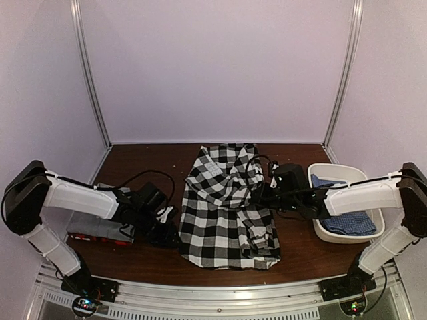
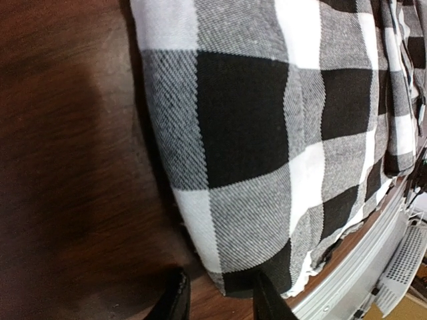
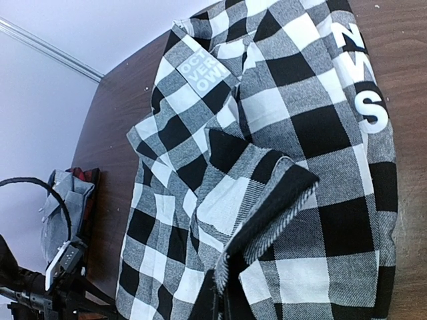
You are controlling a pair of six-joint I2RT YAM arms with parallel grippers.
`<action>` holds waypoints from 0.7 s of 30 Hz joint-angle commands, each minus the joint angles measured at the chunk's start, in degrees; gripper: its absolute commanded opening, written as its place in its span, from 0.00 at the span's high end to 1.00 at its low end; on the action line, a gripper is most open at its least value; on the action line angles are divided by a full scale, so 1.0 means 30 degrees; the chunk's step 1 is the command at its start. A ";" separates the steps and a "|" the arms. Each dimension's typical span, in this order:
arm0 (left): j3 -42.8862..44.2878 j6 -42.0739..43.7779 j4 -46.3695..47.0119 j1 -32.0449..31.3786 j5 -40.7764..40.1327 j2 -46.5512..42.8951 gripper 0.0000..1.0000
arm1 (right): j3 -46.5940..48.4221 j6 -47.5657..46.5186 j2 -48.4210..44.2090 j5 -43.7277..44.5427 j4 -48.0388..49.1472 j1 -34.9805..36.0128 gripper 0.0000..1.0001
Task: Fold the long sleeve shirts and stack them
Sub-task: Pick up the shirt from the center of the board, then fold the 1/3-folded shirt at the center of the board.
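top external: above and behind, at the near edge, looks down on the whole worktop [image 1: 300, 257] | left wrist: very near, low, faces the black-and-white check shirt [image 2: 267, 133] edge | right wrist: close, slanting across same shirt | shared by all: this shirt

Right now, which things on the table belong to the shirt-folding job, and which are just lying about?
Job: black-and-white check shirt; grey shirt; red-black shirt under it; blue shirt.
Lying about: white tub holding the blue shirt.

White links [image 1: 80, 198], black joints [image 1: 27, 193], looping cable [image 3: 30, 179], black left tool [image 2: 220, 297]
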 commanded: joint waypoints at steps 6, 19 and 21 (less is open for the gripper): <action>0.0697 -0.0496 -0.0104 -0.0384 -0.0529 0.0599 1.00 | 0.2077 -0.1838 -0.0619 0.1114 -0.1316 0.0163 1.00; 0.0995 0.2530 -0.6505 0.0993 -0.2554 -0.1947 1.00 | 0.7245 -0.6093 0.0311 0.2487 -0.3380 0.0120 1.00; 0.0996 0.2640 -0.6492 0.0993 -0.2125 -0.1974 1.00 | 0.7771 -0.6683 0.0589 0.2546 -0.3372 0.0134 1.00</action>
